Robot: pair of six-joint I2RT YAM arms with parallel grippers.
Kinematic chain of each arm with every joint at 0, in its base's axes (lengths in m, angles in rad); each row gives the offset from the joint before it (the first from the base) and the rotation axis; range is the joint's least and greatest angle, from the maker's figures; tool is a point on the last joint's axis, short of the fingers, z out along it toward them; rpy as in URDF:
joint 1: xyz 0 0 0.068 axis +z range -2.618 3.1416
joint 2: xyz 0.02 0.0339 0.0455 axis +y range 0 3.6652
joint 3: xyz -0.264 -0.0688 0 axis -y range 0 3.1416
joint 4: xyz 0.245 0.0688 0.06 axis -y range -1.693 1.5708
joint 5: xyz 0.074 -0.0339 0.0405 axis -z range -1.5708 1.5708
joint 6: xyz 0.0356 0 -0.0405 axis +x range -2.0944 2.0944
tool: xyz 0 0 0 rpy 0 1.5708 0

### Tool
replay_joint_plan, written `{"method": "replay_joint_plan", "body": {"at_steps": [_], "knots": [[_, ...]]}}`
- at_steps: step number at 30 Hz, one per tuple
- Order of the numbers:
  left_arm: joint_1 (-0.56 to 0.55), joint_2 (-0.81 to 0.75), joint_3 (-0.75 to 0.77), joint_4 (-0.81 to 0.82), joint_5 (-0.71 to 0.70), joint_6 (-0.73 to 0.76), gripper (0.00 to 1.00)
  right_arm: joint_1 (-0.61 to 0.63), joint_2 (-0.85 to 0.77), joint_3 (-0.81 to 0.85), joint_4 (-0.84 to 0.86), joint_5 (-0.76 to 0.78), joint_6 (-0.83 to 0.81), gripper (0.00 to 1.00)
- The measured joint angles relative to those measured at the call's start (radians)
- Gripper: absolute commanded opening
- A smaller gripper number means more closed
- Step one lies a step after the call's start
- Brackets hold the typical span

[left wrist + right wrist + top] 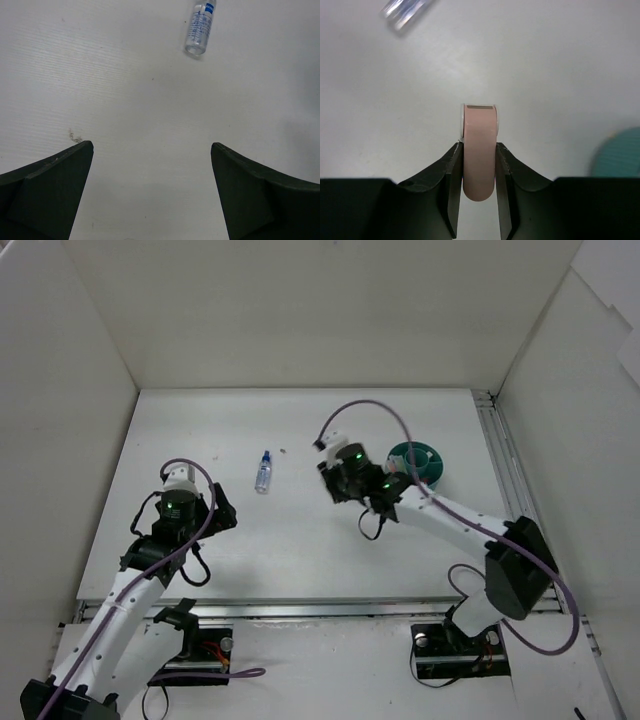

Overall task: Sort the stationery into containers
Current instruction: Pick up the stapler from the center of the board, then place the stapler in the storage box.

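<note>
My right gripper (479,152) is shut on a pink eraser (479,135) with a white sleeve at its far end and holds it above the table. In the top view this gripper (326,447) is left of the round teal bowl (424,462), which my arm partly hides. The bowl's edge shows at the right of the right wrist view (621,156). A small clear blue-capped bottle (263,472) lies on the table between the arms; it also shows in the left wrist view (200,27). My left gripper (152,155) is open and empty, short of the bottle.
White walls enclose the table on three sides. A metal rail (497,455) runs along the right edge. A tiny dark speck (285,451) lies beyond the bottle. The bottle's end shows blurred at the top left of the right wrist view (402,12).
</note>
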Motion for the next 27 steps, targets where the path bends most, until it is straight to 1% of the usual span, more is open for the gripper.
{"method": "replay_joint_plan", "body": {"at_steps": [3, 6, 10, 15, 18, 20, 27], "knots": [[0.000, 0.039, 0.001, 0.035, 0.032, 0.026, 1.00, -0.183, -0.126, -0.001, 0.019, 0.041, 0.000, 0.03], [0.000, 0.089, 0.013, 0.062, 0.065, 0.053, 1.00, -0.332, -0.197, 0.002, 0.025, 0.071, 0.002, 0.03], [0.000, 0.183, 0.071, 0.099, 0.102, 0.095, 1.00, -0.523, -0.198, 0.019, -0.003, 0.068, 0.002, 0.04], [0.000, 0.283, 0.134, 0.140, 0.138, 0.140, 1.00, -0.726, -0.142, 0.047, -0.059, -0.025, -0.020, 0.04], [0.000, 0.351, 0.177, 0.153, 0.153, 0.159, 1.00, -0.801, -0.097, 0.063, -0.079, -0.089, -0.051, 0.04], [0.003, 0.389, 0.197, 0.167, 0.166, 0.168, 1.00, -0.830, -0.065, 0.074, -0.093, -0.127, -0.076, 0.04], [0.008, 0.454, 0.237, 0.195, 0.197, 0.183, 1.00, -0.858, 0.039, 0.148, -0.113, -0.213, -0.127, 0.09]]}}
